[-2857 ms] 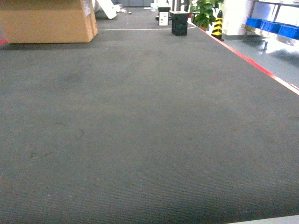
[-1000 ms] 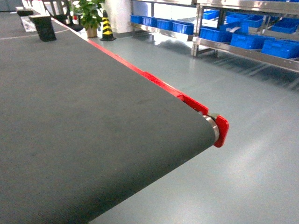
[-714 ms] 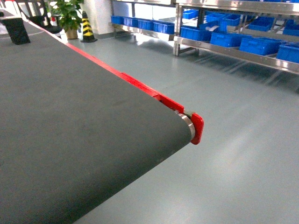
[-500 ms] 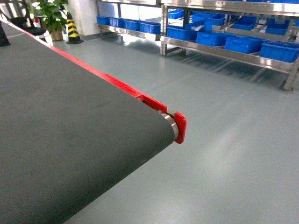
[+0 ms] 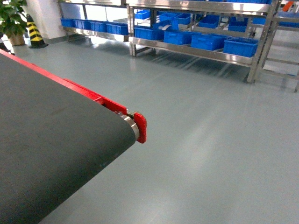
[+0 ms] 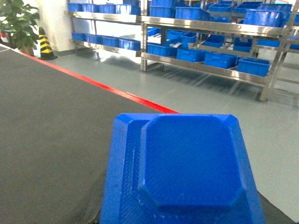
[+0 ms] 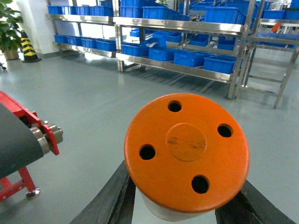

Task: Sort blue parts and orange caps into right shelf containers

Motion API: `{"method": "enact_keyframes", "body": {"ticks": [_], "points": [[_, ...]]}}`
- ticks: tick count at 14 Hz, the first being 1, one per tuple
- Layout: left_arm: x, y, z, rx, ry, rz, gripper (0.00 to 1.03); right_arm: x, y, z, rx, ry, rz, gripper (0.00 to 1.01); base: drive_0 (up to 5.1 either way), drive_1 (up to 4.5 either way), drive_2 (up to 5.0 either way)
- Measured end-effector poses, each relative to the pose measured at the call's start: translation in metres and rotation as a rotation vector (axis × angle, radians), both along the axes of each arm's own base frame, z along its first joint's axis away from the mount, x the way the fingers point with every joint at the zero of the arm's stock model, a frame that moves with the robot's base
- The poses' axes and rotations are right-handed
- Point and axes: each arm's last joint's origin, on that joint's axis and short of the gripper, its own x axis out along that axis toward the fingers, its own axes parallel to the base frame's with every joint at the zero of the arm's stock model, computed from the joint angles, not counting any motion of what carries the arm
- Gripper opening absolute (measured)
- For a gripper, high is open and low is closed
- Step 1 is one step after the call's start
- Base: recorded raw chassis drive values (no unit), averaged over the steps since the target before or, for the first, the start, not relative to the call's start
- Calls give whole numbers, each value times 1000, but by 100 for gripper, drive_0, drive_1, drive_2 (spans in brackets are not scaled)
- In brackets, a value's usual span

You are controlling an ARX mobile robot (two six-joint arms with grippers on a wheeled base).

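You are looking across a smooth grey-green floor [image 5: 224, 154] toward a run of steel shelving [image 5: 196, 51] loaded with the right shelf containers [image 5: 208, 42], bright blue crates standing in rows on the lower tiers. No brand, label or lettering can be read on the crates, the racks or anything else in view.

The head view gives you the dark conveyor belt [image 5: 51, 144] with its red side rail [image 5: 70, 86] and red end cap [image 5: 140, 127] at the roller, but shows neither arm. Only the wrist views show what the arms carry. In the left wrist view the blue part [image 6: 180, 172], a flat-topped moulded piece with chamfered corners, fills the lower frame over the belt; it hides the left gripper, so you cannot tell how its fingers are set. In the right wrist view the orange cap [image 7: 187, 151], a round disc with four holes and a raised centre, sits between the right gripper's dark fingers [image 7: 117, 196], which are pinched onto it from either side.

A potted plant [image 5: 10, 18] and a yellow-and-black cone [image 5: 33, 31] stand at the far left, well apart from the shelving. Open floor lies between the belt end and the racks.
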Motion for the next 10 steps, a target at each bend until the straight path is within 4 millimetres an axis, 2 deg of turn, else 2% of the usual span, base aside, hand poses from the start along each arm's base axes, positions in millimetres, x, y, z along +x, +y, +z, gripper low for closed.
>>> {"method": "enact_keyframes", "body": {"ticks": [10], "points": [[0, 0, 0, 0, 0, 0, 43, 0, 0, 0, 0, 0, 0, 41, -160, -160, -160]]}}
